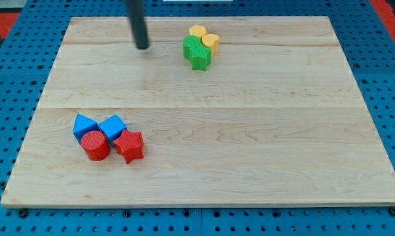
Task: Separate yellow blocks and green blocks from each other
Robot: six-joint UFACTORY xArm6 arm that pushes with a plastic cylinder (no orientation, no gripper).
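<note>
Two yellow blocks sit near the view's top centre: a yellow hexagon (197, 31) and a yellow block (211, 42) to its right. Touching them from below are a green round block (192, 46) and a green star (200, 59). All of these form one tight cluster. My tip (142, 47) rests on the board to the left of that cluster, apart from it by a clear gap.
The wooden board (249, 144) lies on a blue pegboard table. At the view's lower left sit a blue block (84, 125), a blue cube (112, 126), a red cylinder (95, 145) and a red star (129, 145), clustered together.
</note>
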